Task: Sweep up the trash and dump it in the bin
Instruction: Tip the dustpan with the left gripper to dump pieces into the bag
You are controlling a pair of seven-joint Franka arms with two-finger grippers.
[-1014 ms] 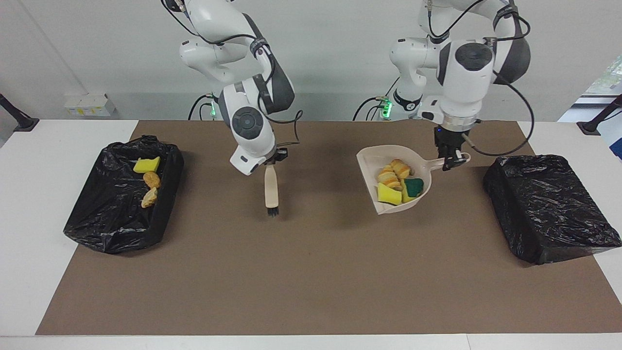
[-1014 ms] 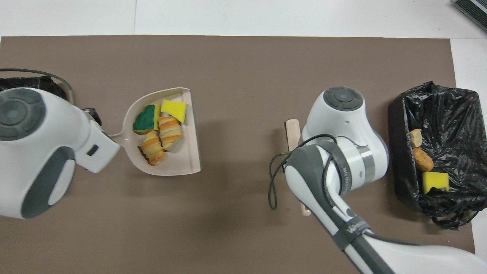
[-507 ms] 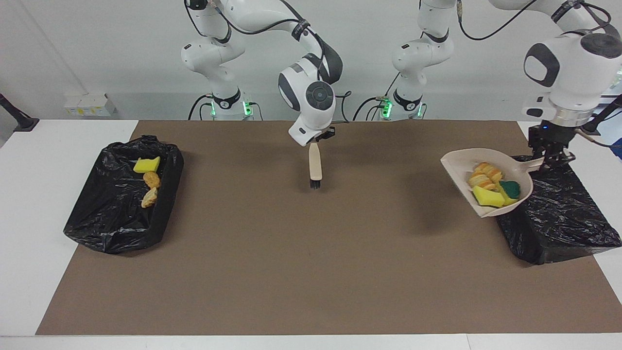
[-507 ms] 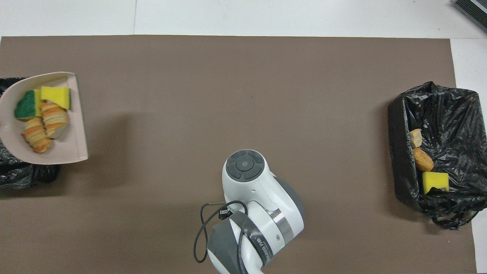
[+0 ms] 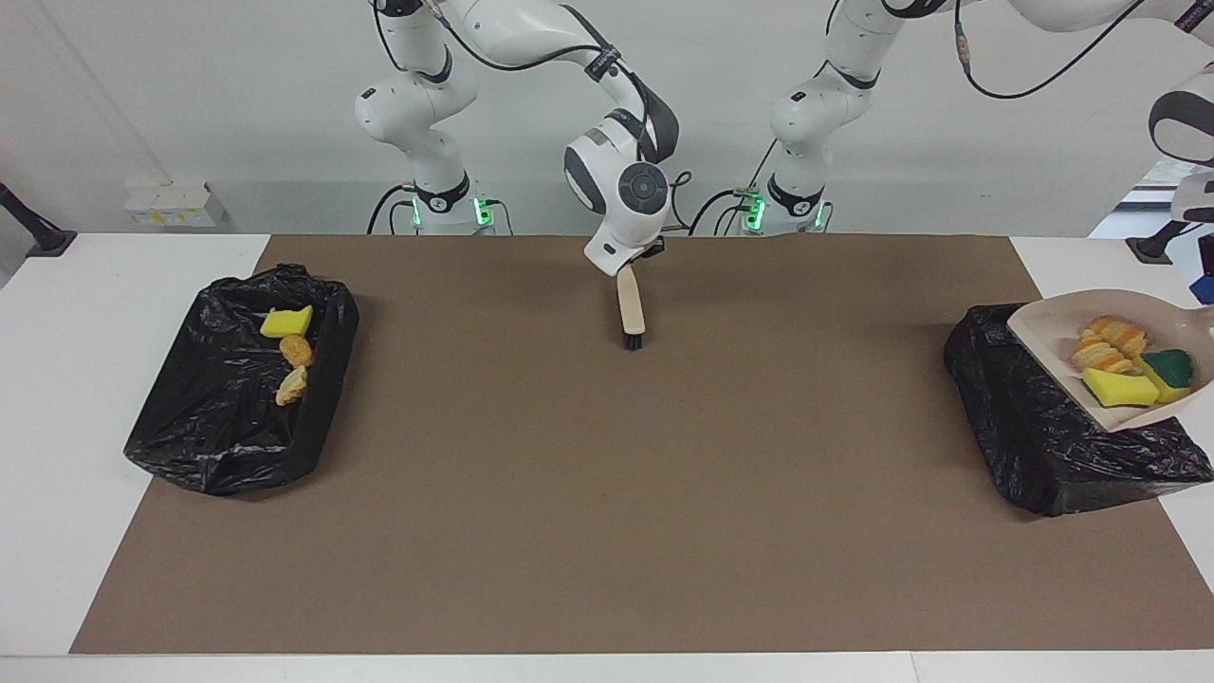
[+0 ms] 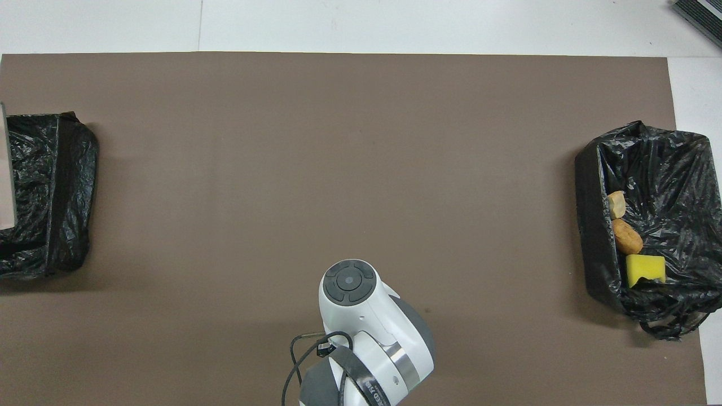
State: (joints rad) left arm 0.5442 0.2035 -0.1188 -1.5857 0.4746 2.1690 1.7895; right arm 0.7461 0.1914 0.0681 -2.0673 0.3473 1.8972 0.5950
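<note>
The beige dustpan [image 5: 1062, 332] hangs tilted in the air over the black-lined bin [image 5: 1034, 436] at the left arm's end of the table. It carries two tan bread-like chunks [image 5: 1105, 343], a yellow sponge bit [image 5: 1119, 387] and a green-and-yellow sponge [image 5: 1168, 368]. My left gripper holds the pan's handle at the picture's edge, fingers cut off. In the overhead view only a sliver of the pan [image 6: 4, 169] shows over that bin [image 6: 51, 186]. My right gripper [image 5: 635, 258] is shut on the wooden-handled brush [image 5: 631, 308], bristles down over the mat.
A second black-lined bin [image 5: 228, 417] at the right arm's end holds a yellow sponge bit [image 5: 285, 322] and two brown chunks [image 5: 296, 350]; they also show in the overhead view [image 6: 627, 235]. The right arm [image 6: 350, 316] hides the brush from above. A brown mat [image 5: 607, 493] covers the table.
The left arm carried the loaded dustpan from the mat's middle out over the bin at its own end. The right arm drew the brush back toward the robots and lowered it.
</note>
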